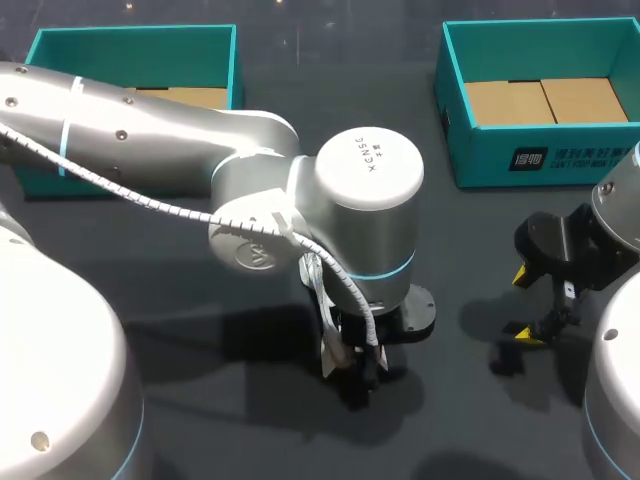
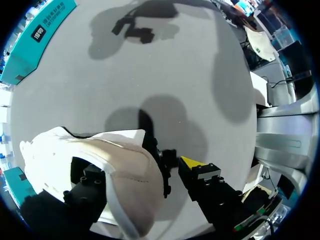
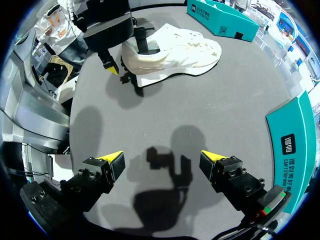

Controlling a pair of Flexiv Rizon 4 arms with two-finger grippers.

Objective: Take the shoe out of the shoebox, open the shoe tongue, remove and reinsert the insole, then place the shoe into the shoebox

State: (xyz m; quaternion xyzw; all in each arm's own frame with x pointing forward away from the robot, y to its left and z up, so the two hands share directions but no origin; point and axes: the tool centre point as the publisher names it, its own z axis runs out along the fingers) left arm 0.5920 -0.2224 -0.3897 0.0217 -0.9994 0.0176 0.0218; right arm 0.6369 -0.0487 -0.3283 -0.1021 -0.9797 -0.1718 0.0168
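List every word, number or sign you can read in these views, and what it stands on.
On the right shoebox, front wall: a black logo and a row of black characters, too blurred to quote.
On the left arm's joint cap: a short line of dark letters, too small to read.
On the white shoe: no print visible.

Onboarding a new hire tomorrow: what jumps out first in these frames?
The white shoe lies out on the dark table, the left gripper at its heel; from the head view the bulky silver left arm hides it. Two open teal shoeboxes stand at the far side, and the right gripper hovers open over the table.
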